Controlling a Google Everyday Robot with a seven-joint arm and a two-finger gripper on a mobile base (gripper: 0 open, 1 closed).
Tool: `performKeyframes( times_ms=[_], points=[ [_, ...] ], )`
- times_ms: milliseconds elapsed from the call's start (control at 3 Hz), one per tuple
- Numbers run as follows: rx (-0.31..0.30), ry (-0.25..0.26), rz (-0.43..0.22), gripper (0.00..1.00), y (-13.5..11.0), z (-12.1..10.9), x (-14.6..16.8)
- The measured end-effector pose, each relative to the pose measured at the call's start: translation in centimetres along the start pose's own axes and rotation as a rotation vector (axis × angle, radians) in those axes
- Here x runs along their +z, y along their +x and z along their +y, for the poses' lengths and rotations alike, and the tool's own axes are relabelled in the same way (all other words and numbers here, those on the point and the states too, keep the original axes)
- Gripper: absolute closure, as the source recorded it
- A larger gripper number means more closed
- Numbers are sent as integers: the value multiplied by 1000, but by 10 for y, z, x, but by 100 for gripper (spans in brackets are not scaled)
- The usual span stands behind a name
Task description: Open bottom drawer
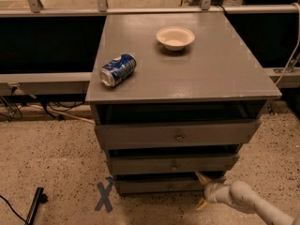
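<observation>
The bottom drawer (154, 185) is the lowest and narrowest grey front of the cabinet, just above the floor, and it sits slightly proud of the cabinet. I can make out its knob. My gripper (202, 191) is at the right end of this drawer front, low near the floor. Its pale fingers are spread apart, one fingertip (202, 177) up by the drawer's top edge and the other down by the floor. It holds nothing. The white arm (243, 198) comes in from the lower right.
The mid-sized drawer (173, 164) and the widest drawer (178, 136) above are both slightly out. A blue can (117, 70) lies on its side and a white bowl (175, 37) stands on the cabinet top (211, 74). A blue X (105, 197) marks the floor.
</observation>
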State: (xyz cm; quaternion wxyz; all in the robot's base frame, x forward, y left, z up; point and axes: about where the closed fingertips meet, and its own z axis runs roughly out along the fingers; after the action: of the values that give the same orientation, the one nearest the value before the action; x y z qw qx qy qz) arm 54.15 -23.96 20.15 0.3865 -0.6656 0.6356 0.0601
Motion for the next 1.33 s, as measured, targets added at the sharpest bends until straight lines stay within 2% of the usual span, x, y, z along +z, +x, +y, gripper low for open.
performKeyframes(
  times_ms=[667, 1000, 1333],
  points=[
    [-33, -12, 50, 0, 4, -12, 24],
    [-16, -19, 63, 13, 15, -15, 36],
    [7, -21, 67, 35, 27, -16, 42]
  ],
)
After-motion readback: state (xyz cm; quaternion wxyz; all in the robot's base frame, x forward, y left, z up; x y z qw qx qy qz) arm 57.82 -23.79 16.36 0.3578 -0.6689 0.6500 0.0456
